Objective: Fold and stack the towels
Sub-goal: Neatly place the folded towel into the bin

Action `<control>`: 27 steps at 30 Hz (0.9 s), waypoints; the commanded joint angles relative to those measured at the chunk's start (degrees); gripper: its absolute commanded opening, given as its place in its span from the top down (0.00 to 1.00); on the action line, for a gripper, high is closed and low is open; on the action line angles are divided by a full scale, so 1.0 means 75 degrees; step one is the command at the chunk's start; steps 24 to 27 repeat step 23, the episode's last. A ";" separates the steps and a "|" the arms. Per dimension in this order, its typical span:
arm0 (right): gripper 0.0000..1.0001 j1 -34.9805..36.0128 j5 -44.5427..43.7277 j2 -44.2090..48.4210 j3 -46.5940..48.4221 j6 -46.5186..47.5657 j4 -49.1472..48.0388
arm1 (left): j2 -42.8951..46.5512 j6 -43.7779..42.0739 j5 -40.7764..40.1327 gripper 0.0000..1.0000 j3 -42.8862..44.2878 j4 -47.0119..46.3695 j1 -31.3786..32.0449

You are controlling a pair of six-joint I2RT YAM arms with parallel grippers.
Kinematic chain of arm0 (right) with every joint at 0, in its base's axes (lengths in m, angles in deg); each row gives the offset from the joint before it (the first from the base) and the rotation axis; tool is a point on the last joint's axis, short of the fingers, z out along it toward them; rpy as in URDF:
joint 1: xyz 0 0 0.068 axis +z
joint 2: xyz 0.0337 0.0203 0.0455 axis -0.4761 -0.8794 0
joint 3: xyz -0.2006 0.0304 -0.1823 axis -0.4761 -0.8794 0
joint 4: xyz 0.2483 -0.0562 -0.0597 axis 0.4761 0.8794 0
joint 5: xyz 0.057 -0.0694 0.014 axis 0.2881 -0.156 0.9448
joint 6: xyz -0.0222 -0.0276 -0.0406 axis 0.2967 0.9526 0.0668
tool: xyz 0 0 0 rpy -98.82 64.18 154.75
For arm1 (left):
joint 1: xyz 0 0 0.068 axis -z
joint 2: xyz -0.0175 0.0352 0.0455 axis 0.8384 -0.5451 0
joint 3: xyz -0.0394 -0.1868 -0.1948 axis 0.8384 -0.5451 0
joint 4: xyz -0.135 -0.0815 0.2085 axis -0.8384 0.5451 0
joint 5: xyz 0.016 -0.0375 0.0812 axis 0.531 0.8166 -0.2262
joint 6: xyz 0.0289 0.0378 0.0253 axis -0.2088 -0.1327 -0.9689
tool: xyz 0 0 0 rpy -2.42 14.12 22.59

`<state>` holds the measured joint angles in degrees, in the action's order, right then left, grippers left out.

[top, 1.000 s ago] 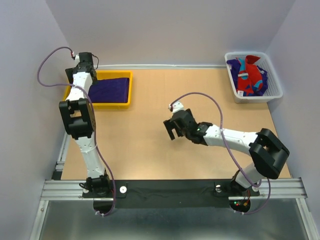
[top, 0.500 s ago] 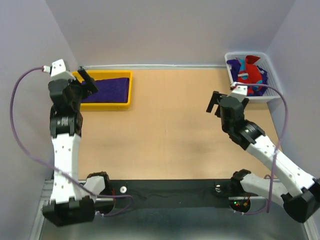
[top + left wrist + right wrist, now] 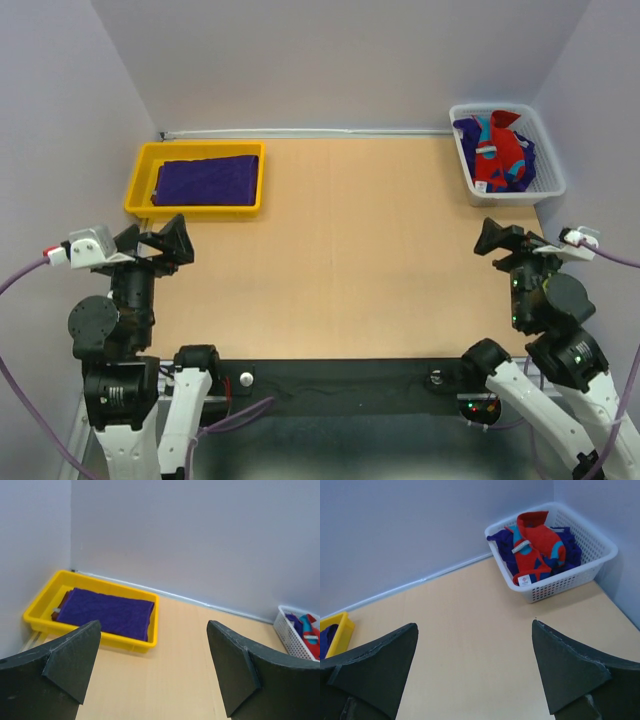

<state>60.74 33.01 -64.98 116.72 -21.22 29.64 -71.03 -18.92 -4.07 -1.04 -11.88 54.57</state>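
Here both arms are raised high at the near edge of the counter (image 3: 350, 250). The left pincer (image 3: 152, 241) and right pincer (image 3: 512, 240) are spread wide, grasping nothing. A folded purple towel (image 3: 205, 180) lies flat in the yellow tray (image 3: 195, 210), far left. A red-and-teal towel (image 3: 500, 160) lies crumpled over other purple towels (image 3: 468, 130) in the white mesh basket (image 3: 512, 196), far right.

table (image 3: 340, 250): tan surface | yellow tray (image 3: 195, 208): far-left corner | white basket (image 3: 505, 197): far-right corner
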 commanded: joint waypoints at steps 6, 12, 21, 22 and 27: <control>0.00 0.0039 0.0383 0.1409 -0.0476 0.1043 -0.0016 | 0.0901 -0.0231 -0.2351 0.01 -0.0678 0.0908 0.0507; 0.00 0.0039 0.0324 0.1645 -0.0722 0.1020 -0.0016 | 0.0855 -0.0278 -0.2329 0.01 -0.0678 0.0896 0.0600; 0.00 0.0027 0.0605 0.1621 -0.0781 0.1113 -0.0027 | 0.0750 -0.0337 -0.2236 0.01 -0.0714 0.0826 0.0600; 0.00 0.0027 0.0663 0.1598 -0.0781 0.1113 -0.0027 | 0.0738 -0.0337 -0.2212 0.01 -0.0714 0.0825 0.0600; 0.00 0.0039 0.0675 0.1586 -0.0781 0.1113 -0.0027 | 0.0738 -0.0349 -0.2177 0.01 -0.0737 0.0779 0.0612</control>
